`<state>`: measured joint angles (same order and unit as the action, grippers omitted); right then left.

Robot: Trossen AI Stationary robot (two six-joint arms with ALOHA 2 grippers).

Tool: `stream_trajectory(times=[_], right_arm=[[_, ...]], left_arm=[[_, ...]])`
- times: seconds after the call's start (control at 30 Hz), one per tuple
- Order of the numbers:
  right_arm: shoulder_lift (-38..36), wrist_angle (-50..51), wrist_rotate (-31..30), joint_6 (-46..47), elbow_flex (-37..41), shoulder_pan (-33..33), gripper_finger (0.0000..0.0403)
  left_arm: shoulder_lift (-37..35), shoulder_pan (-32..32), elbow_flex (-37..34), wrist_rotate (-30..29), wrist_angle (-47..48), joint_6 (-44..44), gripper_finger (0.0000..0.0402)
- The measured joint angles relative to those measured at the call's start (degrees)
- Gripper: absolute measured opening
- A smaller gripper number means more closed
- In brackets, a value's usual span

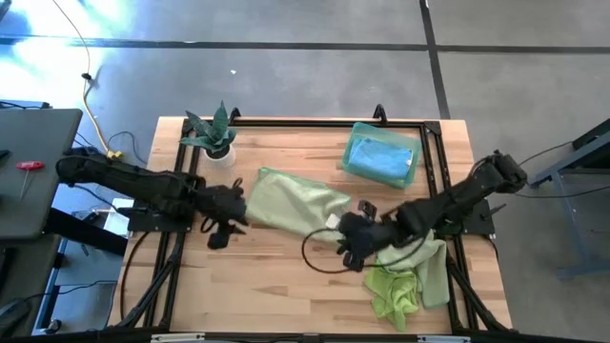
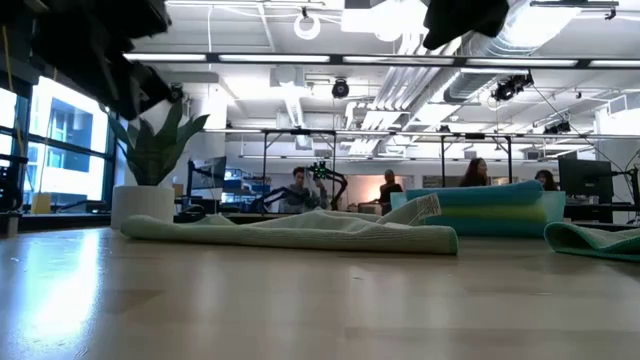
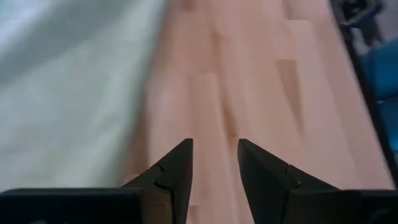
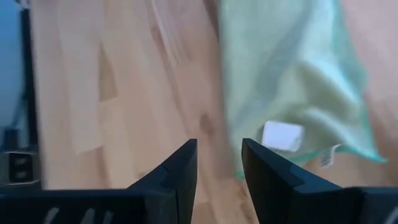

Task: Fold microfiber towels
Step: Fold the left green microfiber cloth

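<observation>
Two dark robot hands are hovering at opposite ends of one pale sage-green microfiber towel (image 1: 291, 202), which is lying loosely rumpled in the middle of the light wooden desk (image 1: 276, 286). The left hand (image 1: 221, 227) is sitting just off the towel's near-left edge, its fingers (image 3: 176, 176) parted with only bare wood between them, so it is grasping nothing. The right hand (image 1: 349, 248) is poised by the towel's opposite corner, where a small white label (image 4: 281, 135) is showing; its fingers (image 4: 180, 171) are likewise apart and empty.

To do this fold well, each hand is probably needing to pinch one corner of the same edge, close fully on the cloth only, lift together just clear of the wood, and carry that edge across evenly so the corners meet. Uneven lifting would likely skew the soft cloth or bunch it.

Counting the cloths: one sage towel is spread for folding; a lime-green microfiber heap (image 1: 405, 281) is lying crumpled under the right arm, apparently two or more pieces, though the number cannot be told; a stack of folded light-blue and mint towels (image 1: 383, 157) is resting at the back, just right of centre, its layers uncountable from above. One small spiky green plant in a white pot (image 1: 215, 141) is standing at the far left.
</observation>
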<state>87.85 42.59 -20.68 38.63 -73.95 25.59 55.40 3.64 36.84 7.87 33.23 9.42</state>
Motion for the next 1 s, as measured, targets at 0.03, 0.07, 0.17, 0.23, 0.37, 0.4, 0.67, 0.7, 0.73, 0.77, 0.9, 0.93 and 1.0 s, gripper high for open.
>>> stream_trajectory(times=[0.03,0.07,0.17,0.23,0.37,0.4,0.67,0.7,0.73,0.77,0.9,0.93,1.0], right_arm=[[0.47,0.04,-1.98,-0.02,0.0,0.96,0.0119],[0.87,-0.18,-3.27,-0.07,0.0,1.66,0.0119],[1.56,-1.03,-5.62,0.6,0.02,2.29,0.0119],[1.77,-1.0,-6.12,5.48,0.03,1.46,0.0119],[1.78,-0.34,-2.14,13.04,0.04,-1.02,0.0136],[1.78,-0.07,-0.87,13.71,0.07,-1.48,0.0145],[1.91,-0.14,4.79,12.61,0.07,-3.26,0.0239],[2.27,-0.17,4.75,12.01,0.07,-3.48,0.0247],[2.74,0.04,4.72,11.76,0.07,-3.55,0.0252],[3.38,0.75,4.72,10.91,0.07,-3.57,0.0255],[6.39,2.8,4.73,4.97,0.08,-4.1,0.0255],[7.24,3.04,4.6,2.56,0.09,-4.15,0.0255],[8.83,2.33,3.95,-3.06,0.09,-4.02,0.0255]], left_arm=[[0.04,1.57,0.0,0.07,-0.33,1.11,0.0115],[0.35,2.78,0.0,0.26,-0.83,2.24,0.0114],[1.98,5.08,-0.07,0.11,-3.74,3.71,0.0113],[3.17,5.75,0.04,-1.14,-6.82,7.41,0.0115],[5.65,7.4,0.0,-3.27,-7.88,13.43,0.0127],[6.43,7.93,0.07,-3.41,-8.12,14.14,0.0133],[11.57,12.08,0.0,-4.08,-12.1,12.19,0.0215],[11.74,12.3,0.0,-4.45,-12.6,9.2,0.0224],[11.76,12.34,0.0,-5.41,-13.2,6.16,0.023],[11.66,12.35,0.0,-6.94,-14.21,2.89,0.0234],[10.11,12.42,0.0,-18.48,-15.93,-12.24,0.0236],[10.12,12.51,0.01,-21.85,-16.18,-14.75,0.0234],[10.33,12.26,0.0,-25.4,-15.74,-16.68,0.0231]])
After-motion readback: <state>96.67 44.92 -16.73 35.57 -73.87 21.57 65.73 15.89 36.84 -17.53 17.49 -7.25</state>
